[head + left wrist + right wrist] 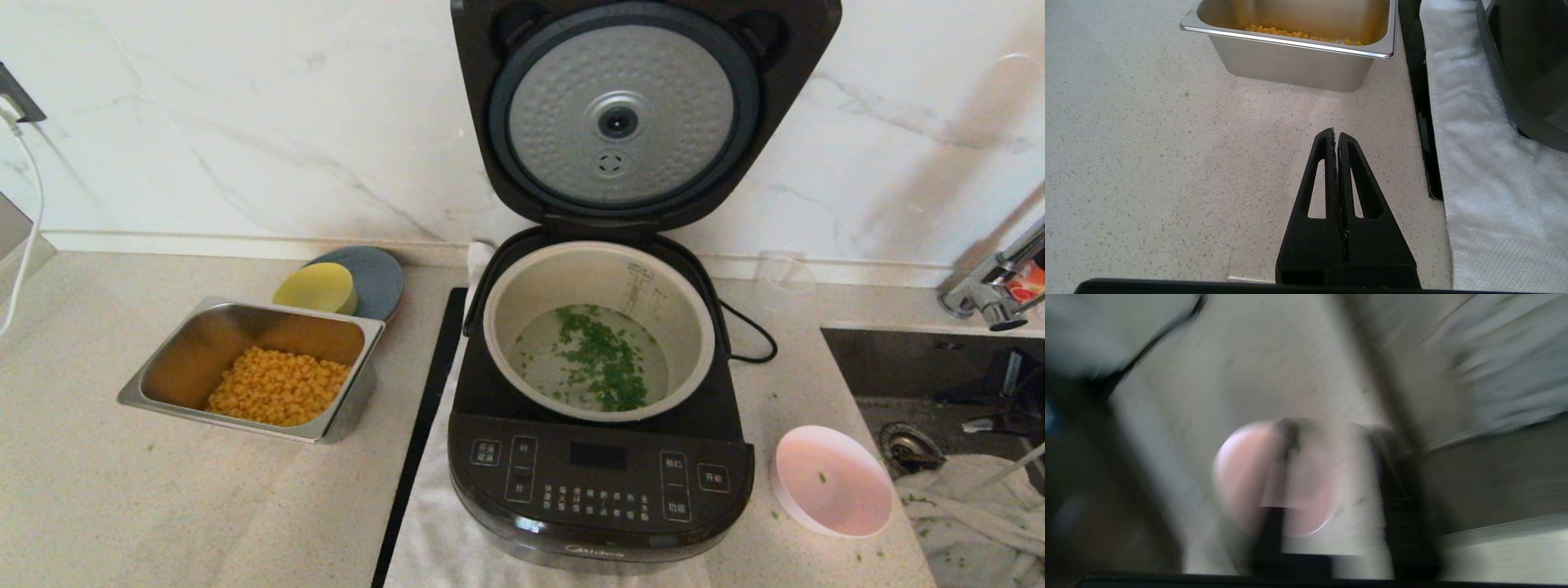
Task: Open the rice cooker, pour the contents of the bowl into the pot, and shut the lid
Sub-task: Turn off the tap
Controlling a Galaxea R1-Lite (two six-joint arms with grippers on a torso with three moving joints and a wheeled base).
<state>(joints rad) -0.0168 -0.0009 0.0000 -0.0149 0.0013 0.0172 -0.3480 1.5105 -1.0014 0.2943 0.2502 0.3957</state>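
Note:
The black rice cooker stands at the centre of the counter with its lid swung fully up, the dimpled silver disc facing me. Inside the grey pot the chopped green contents lie in a little water. To the cooker's right the pink-white bowl rests on the counter, holding only a stray green bit. My right gripper is open, clear of the bowl and moving; it holds nothing. My left gripper is shut and empty, low over the counter in front of the steel tray. Neither arm shows in the head view.
A steel tray with yellow corn sits left of the cooker, with a yellow bowl on a grey plate behind it. A white cloth lies under the cooker beside a black strip. A sink and tap are at the right.

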